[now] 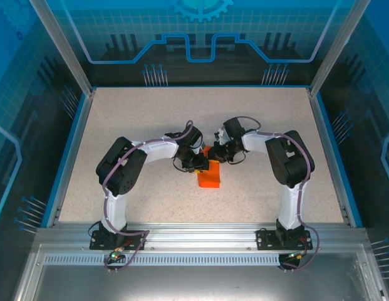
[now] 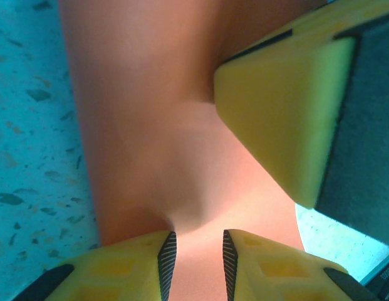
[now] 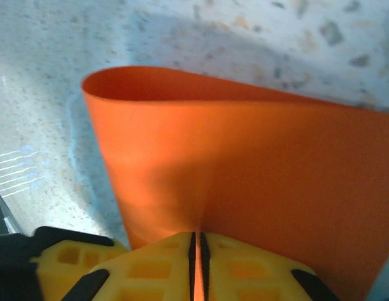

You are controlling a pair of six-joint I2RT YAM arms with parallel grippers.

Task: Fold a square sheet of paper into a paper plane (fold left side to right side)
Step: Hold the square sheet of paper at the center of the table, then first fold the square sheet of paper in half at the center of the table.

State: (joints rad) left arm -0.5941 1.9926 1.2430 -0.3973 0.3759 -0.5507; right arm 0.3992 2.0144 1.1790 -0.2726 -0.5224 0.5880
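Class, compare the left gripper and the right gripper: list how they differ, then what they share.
On the left gripper the jaws stand apart with a clear gap; on the right gripper they press nearly together. The right gripper pinches an edge of the square sheet of paper; the left gripper has orange paper showing through its gap, with no pinch visible. Both have yellow fingers and work at the same sheet.

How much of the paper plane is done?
Only a start. The orange paper is bent over on itself, but the bend is round, not creased. The right hand pinches it; the left hand sits open over it. Creasing and all pointy folds remain.
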